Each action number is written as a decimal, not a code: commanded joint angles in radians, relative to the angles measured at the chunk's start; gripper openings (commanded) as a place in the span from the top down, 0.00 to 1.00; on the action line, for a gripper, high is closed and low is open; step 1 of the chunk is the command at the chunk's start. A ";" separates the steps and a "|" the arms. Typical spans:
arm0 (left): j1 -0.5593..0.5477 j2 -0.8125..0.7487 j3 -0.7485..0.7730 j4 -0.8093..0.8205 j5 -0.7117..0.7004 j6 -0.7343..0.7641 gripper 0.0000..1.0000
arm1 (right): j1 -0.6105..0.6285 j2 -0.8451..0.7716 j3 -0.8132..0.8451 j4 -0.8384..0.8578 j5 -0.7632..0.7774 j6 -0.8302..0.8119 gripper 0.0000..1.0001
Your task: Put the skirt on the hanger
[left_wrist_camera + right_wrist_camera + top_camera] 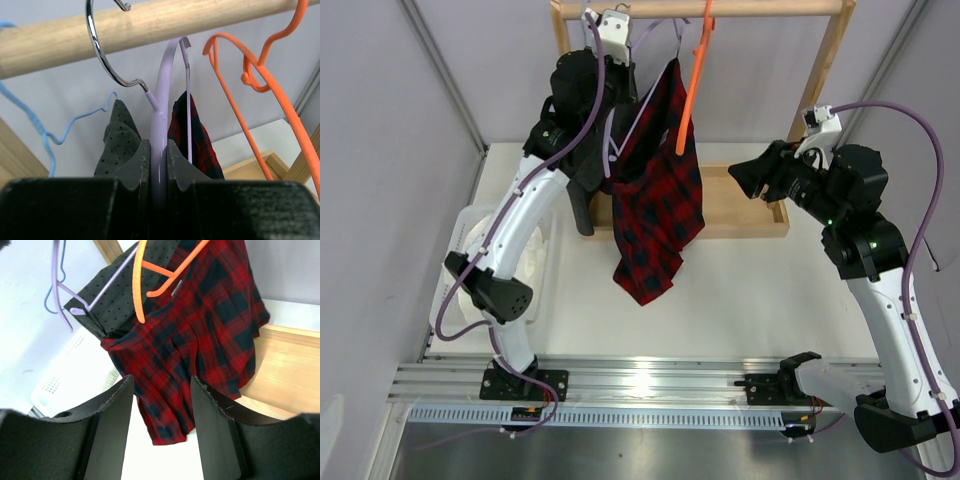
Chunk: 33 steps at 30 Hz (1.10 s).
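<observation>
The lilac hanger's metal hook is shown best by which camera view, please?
The left wrist view: the hook curves large over the wooden rod, above the lilac hanger clamped in the left end effector. The top external view does not show it clearly; the right wrist view shows only lilac parts of the hanger.

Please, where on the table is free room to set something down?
Free: the white table between the skirt and the right arm, in front of the wooden stand base. Crowded: up at the rail, where the left gripper grips the lilac hanger beside the orange hanger.
</observation>
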 commanded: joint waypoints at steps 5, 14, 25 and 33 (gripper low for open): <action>0.014 0.017 0.065 0.233 0.014 -0.016 1.00 | -0.015 -0.008 0.011 0.044 -0.014 -0.021 0.45; 0.014 0.038 0.083 0.282 -0.027 -0.019 1.00 | -0.025 -0.002 -0.005 0.043 -0.016 -0.036 0.46; 0.014 0.081 0.088 0.290 -0.061 -0.019 1.00 | -0.036 0.007 -0.002 0.035 -0.024 -0.039 0.45; 0.022 0.069 0.048 0.288 -0.081 -0.016 1.00 | -0.035 0.004 -0.007 0.034 -0.028 -0.030 0.45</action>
